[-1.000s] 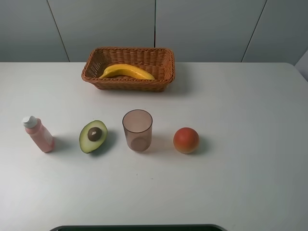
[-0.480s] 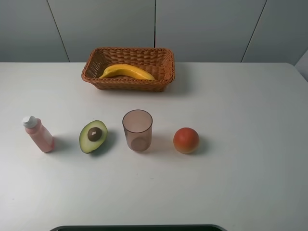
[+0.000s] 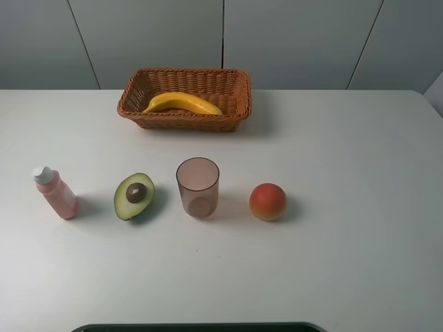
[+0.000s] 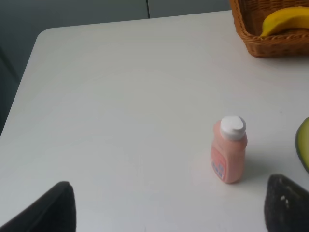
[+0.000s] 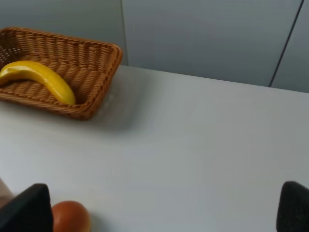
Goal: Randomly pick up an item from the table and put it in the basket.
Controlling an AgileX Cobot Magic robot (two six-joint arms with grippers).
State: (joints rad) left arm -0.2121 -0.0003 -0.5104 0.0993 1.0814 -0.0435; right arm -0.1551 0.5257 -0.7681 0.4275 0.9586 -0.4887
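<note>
Exterior high view
Arms: neither arm nor gripper appeared in this view.
Table (image 3: 360, 207): plain white, flat, matte top.
Basket (image 3: 185, 97): rectangular brown woven wicker with flared sides, at the far middle of the table.
Banana (image 3: 182, 102): long, curved, glossy yellow, lying inside the basket along its length.
Bottle (image 3: 55, 193): small pink plastic with a white cap, upright, at the near left.
Avocado half (image 3: 134, 196): green flesh, brown pit facing up, right of the bottle.
Cup (image 3: 198, 187): translucent brownish tumbler, upright, right of the avocado half.
Round fruit (image 3: 268, 201): smooth orange-red ball, right of the cup.

Left wrist view
Left gripper (image 4: 169, 205): two dark fingertips stood wide apart at the frame's lower corners, clamping nothing, raised above the table (image 4: 120, 96).
Bottle (image 4: 228, 155): upright pink body with a label, round white cap, between and beyond the fingertips.
Basket (image 4: 270, 29): one wicker corner visible, with the yellow tip of the banana (image 4: 285, 20) resting inside.
Avocado half (image 4: 303, 145): only a green sliver at the frame edge.

Right wrist view
Right gripper (image 5: 159, 208): dark fingertips spread wide apart, empty, above the table (image 5: 203, 145).
Basket (image 5: 87, 60): coarse weave, with the banana (image 5: 39, 79) lying on its floor.
Round fruit (image 5: 70, 217): glossy orange-red, just beside one fingertip.
</note>
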